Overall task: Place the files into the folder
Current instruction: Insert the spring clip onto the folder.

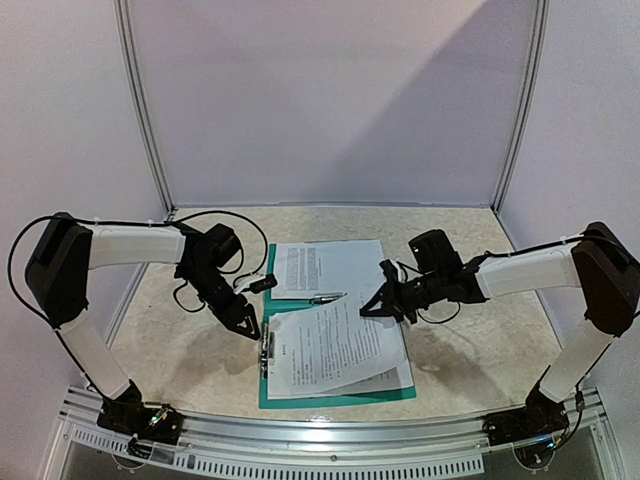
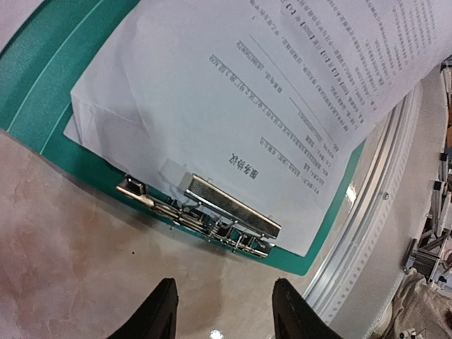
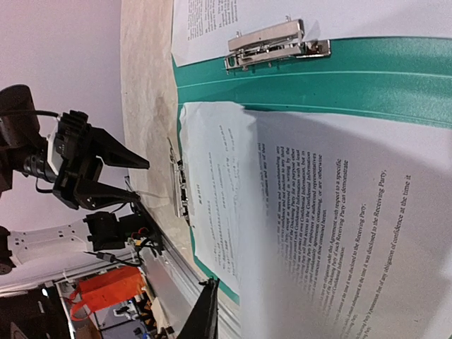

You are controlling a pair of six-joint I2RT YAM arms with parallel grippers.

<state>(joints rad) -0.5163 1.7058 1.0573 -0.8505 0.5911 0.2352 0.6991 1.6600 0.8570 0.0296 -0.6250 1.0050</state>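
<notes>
From above, the folder (image 1: 340, 398) lies open on the table between the arms. One pile of sheets (image 1: 325, 265) rests on its far half. A second pile (image 1: 320, 365) rests on the near half, its left edge at a metal clip (image 1: 267, 345). The left gripper (image 1: 248, 325) hovers just beside that clip. The right gripper (image 1: 375, 308) is at the far right corner of the top sheet (image 1: 335, 335), which sits askew over the near pile.

I'd call it well along. Paper is already on the folder, but one sheet is not yet laid flat, and squaring the piles and closing the cover are still to do.

The left wrist looks down on the clip (image 2: 226, 212). The jaws are about half open with nothing between them. The top sheet arches above the near pile, which carries a bold Chinese heading; the body print is too small to read.

From the right wrist, the jaws are nearly closed. Only one finger (image 3: 208, 311) shows, so I take the pinch on the lifted sheet from how it rides up close to the lens. Its English print reads "Agreement with respect to a specific" and "disclosed to the Receiving Party". A second clip (image 3: 272, 44) sits on the far half. I see no brand or label.
</notes>
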